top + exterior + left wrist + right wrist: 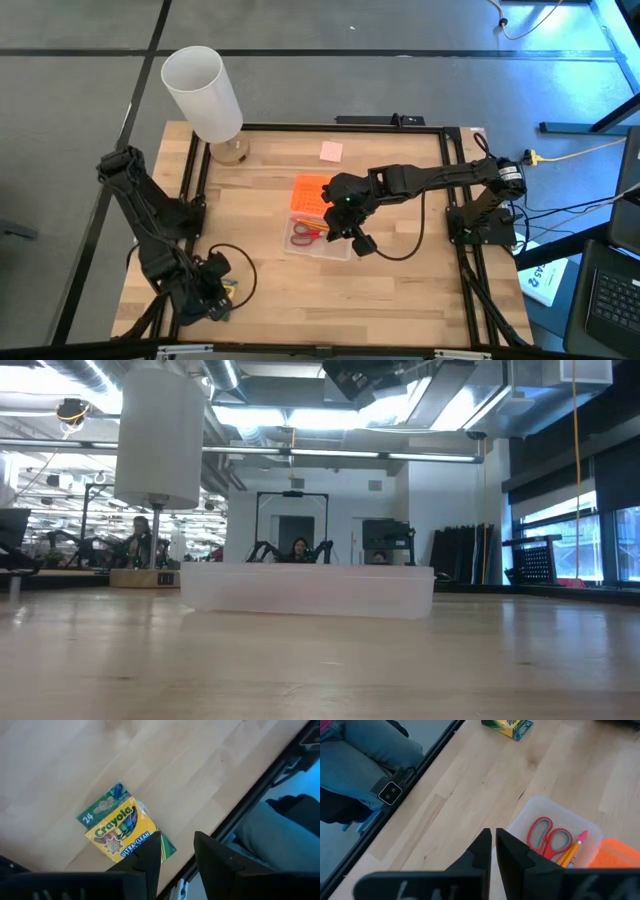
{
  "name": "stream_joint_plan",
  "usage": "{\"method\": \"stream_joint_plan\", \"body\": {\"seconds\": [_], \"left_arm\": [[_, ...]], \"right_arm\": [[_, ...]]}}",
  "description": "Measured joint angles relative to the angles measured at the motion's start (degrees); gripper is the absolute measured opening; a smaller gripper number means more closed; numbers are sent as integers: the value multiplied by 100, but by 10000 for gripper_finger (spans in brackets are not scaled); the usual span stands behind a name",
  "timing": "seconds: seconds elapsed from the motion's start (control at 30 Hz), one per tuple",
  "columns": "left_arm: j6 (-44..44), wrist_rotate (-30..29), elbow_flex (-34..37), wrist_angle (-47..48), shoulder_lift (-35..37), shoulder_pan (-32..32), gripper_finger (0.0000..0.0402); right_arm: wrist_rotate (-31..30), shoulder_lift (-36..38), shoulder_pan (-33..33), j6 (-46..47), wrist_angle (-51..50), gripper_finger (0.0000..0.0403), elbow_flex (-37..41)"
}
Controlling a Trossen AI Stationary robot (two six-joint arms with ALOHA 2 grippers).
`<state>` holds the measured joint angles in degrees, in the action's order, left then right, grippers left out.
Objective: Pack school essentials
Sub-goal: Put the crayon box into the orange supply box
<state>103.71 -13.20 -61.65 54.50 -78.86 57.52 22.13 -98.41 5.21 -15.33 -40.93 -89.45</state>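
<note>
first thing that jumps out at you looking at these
The clear box mid-table, with red-handled scissors and pencils inside and its orange lid at the far end; the right claw hangs shut beside it. The crayon box lies near the front-left corner under the left claw. A tall white cylinder stands far left.

light: bright, even, from ceiling strips (300, 415) in low view
glare: strips blown out; windows (570, 520) bright
shadows: soft, short beneath arms on worktop (400, 280)
blur: low view foreground worktop soft; both wrist views' near fingers soft
focus: crayon box (120, 827) print sharp
distortion: cylinder (203, 92) leans outward, high view
</note>
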Motion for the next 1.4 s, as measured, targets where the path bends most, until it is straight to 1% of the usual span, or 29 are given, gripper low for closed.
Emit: {"method": "stream_joint_plan", "body": {"seconds": [0.13,0.4,0.5,0.6,0.7,0.87,1.1,1.13,1.17,1.3,1.4], "left_arm": [[242,68,-2,-23,-28,0,110],[834,68,-2,224,-27,-13,110],[891,69,-2,213,-27,-13,120],[1076,71,-2,242,-27,-13,146],[1231,125,-2,243,-27,-13,185],[1547,283,-2,243,-80,-26,261],[1766,647,-2,170,-411,-179,378],[1769,701,-2,148,-450,-193,389],[1771,764,-2,133,-495,-205,394],[1898,969,-2,27,-749,-212,391],[1928,1176,-2,-59,-956,-212,398]], "right_arm": [[-1,0,0,0,0,29,0],[-2,0,0,2,47,29,0],[-2,0,0,2,46,29,0],[-2,-1,0,2,45,29,0],[-2,-2,0,2,44,29,0],[-2,-2,0,2,44,29,0],[-2,-2,0,2,41,29,0],[-3,-2,0,2,41,29,0],[-4,-2,0,2,41,29,0],[-4,-2,0,2,41,29,0],[-4,-2,0,2,40,29,0]]}}
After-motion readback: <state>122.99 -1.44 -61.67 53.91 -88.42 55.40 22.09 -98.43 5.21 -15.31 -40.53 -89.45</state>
